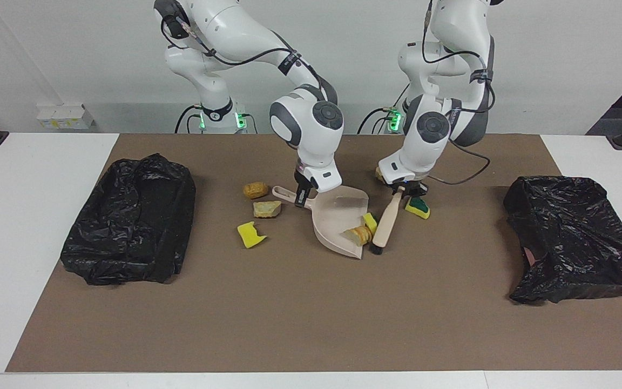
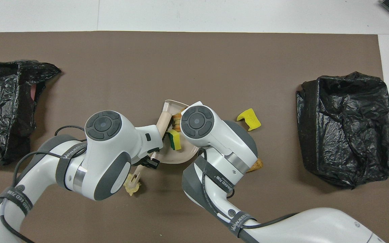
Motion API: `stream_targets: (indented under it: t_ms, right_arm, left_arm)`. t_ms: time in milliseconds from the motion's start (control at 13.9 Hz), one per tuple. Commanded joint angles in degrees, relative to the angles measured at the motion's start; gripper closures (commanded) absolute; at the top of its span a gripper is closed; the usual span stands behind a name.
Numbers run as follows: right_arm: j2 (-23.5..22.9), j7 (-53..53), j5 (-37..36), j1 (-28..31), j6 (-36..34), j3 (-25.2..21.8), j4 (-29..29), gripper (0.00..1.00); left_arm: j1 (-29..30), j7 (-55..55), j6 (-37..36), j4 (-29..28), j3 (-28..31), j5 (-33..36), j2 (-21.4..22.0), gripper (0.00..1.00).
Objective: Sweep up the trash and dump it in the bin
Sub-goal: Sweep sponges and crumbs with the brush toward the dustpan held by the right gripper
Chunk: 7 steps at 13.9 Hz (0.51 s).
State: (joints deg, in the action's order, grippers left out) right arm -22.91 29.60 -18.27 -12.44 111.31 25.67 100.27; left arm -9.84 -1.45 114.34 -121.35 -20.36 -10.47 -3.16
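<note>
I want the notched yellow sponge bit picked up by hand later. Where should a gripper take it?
Probably from straight above, fingers across the flat sides of the yellow sponge bit, away from its notched edge. It lies flat and alone on the mat, apart from the tan chunk.

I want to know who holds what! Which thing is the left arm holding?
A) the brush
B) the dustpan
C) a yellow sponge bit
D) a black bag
A: the left end effector is shut on the brush handle, its bristle end at the dustpan mouth, while the right end effector holds the dustpan's handle.
</note>
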Motion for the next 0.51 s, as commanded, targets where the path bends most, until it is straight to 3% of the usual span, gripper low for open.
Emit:
stream_targets:
  t_ms: [0,217,433]
  right_arm:
    - [1.4,-1.4,-1.2,1.0,1.3,0.6,2.7,1.0]
    - [1.4,0.5,-0.6,1.1,1.3,0.7,3.1,1.0]
    - [1.8,7.3,-0.6,1.1,0.7,0.9,3.5,1.0]
  left_arm:
    - [0.6,5.5,-5.9,0.9,2.4,-3.1,5.1,1.0]
    - [0.7,18.8,-11.1,0.3,5.0,-3.5,7.6,1.0]
    - [1.0,21.7,-15.1,-0.1,10.8,-1.2,10.3,1.0]
